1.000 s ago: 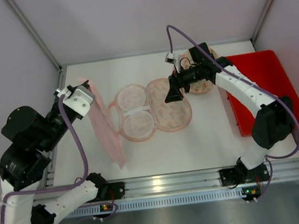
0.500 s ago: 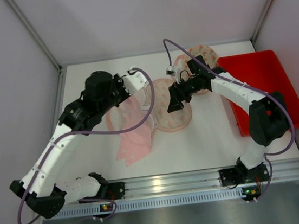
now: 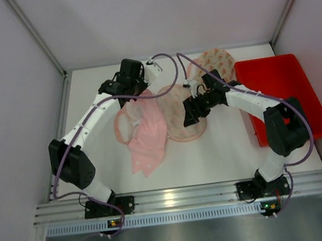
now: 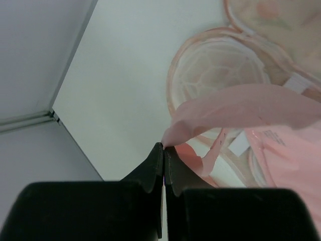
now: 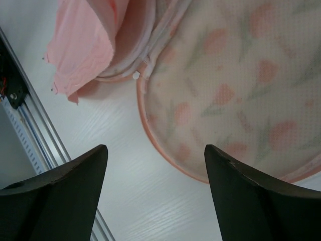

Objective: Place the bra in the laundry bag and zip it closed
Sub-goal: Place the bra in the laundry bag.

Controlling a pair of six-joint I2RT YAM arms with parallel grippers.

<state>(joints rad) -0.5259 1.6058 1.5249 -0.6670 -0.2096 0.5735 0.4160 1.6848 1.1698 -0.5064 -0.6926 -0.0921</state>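
Observation:
The pink bra (image 3: pixel 149 131) hangs from my left gripper (image 3: pixel 136 97), which is shut on one end of it (image 4: pixel 173 136). The bra drapes over the opened laundry bag (image 3: pixel 127 124), a round pink-rimmed mesh case with a tulip print lying flat on the table. Its left half shows under the bra in the left wrist view (image 4: pixel 215 70). My right gripper (image 3: pixel 191 114) is open and empty, held just above the bag's right half (image 5: pixel 235 85), near its front rim. The bra's loose end (image 5: pixel 80 47) shows at the upper left of the right wrist view.
A red tray (image 3: pixel 286 90) lies at the right of the table. A second tulip-print mesh bag (image 3: pixel 215 61) lies at the back, behind my right arm. The enclosure's walls stand close at left, back and right. A metal rail (image 3: pixel 176 198) runs along the near edge.
My left arm has swung from the far left to the back middle, carrying the bra over the open bag. My right gripper has shifted slightly toward the front over the bag's right half.

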